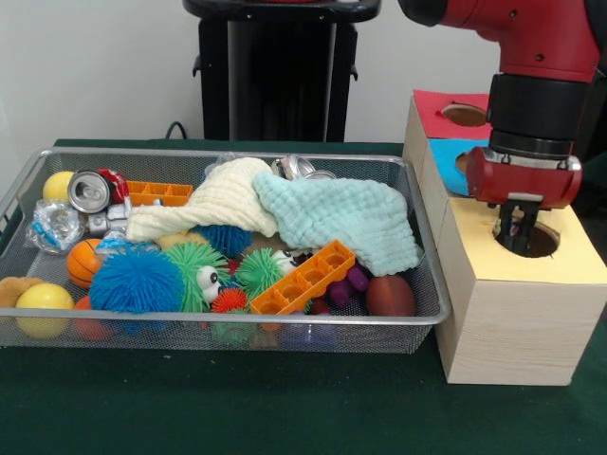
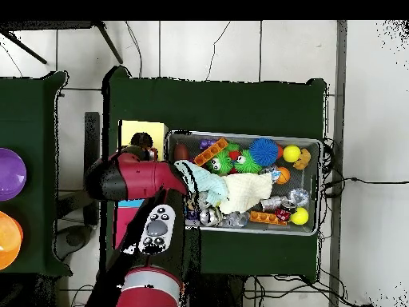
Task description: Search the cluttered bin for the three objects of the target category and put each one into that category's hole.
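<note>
Knotted rope toys are what you want, but none shows plainly in either view; my guess is they lie buried in the bin (image 1: 228,320), which takes up the left and middle of the green table (image 1: 285,408) in the front view. The likeliest cover is the cream cloth (image 1: 213,204) and the mint cloth (image 1: 346,213), draped across the bin's far side and right end. Other hiding places are the blue spiky ball (image 1: 137,280) and the orange block tray (image 1: 303,277) along its near edge. Expect a rope toy to be light, soft and squashy, not fragile, and rough enough not to slip. Pinch it across a knot, where it is bulkiest, not by a loose strand. Watch that a cloth does not come up with it. The gripper (image 1: 517,237) hangs at the table's right edge, its tip dipping into the hole (image 1: 542,242) of the yellow-topped wooden box (image 1: 512,303). Whether its fingers are apart or together you cannot tell from here, and nothing is seen in them.
</note>
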